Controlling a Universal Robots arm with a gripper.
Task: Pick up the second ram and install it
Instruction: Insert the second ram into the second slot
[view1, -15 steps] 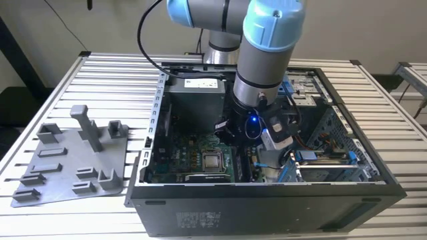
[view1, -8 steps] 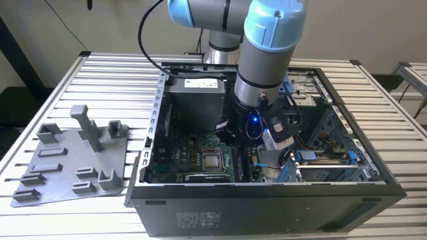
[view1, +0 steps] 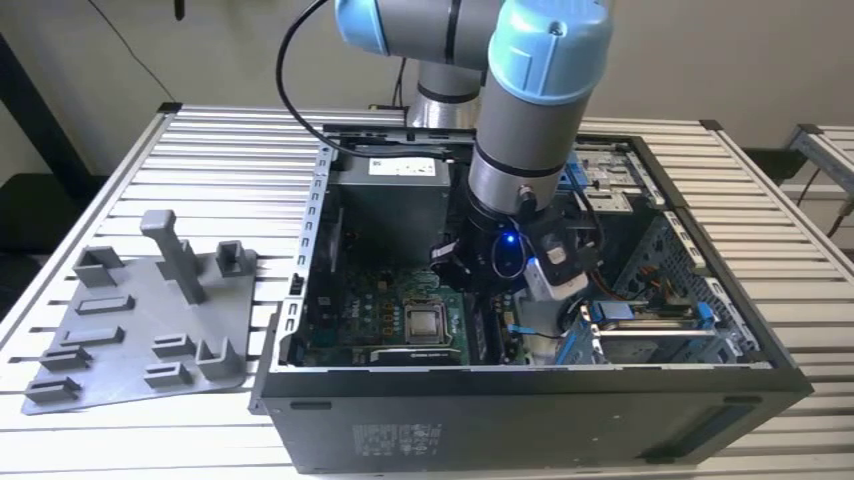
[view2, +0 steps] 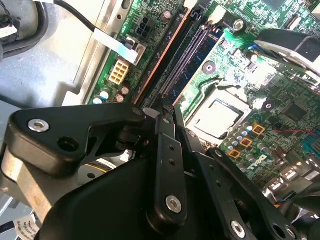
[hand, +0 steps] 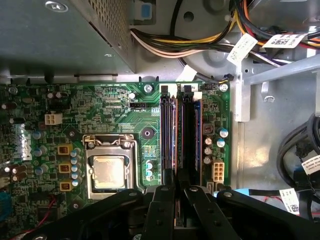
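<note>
We have the tool (hand: 176, 192) down inside the open computer case (view1: 534, 385), directly over the memory slots (hand: 178, 132) of the motherboard (hand: 100, 115). In both wrist views its fingers (hand: 165, 200) stand close together, narrowed onto the near end of a thin dark strip that we take to be the second ram (hand: 176, 176), though we cannot tell for certain how firmly it is held. The ram's long axis runs straight away from the tool, in line with the slots just beyond the fingertips, so stick and slot look parallel. The processor socket (hand: 109, 170) lies just beside the tool. The grey tray (view1: 134, 330) sits on the table (view1: 227, 180), well apart from the tool.
</note>
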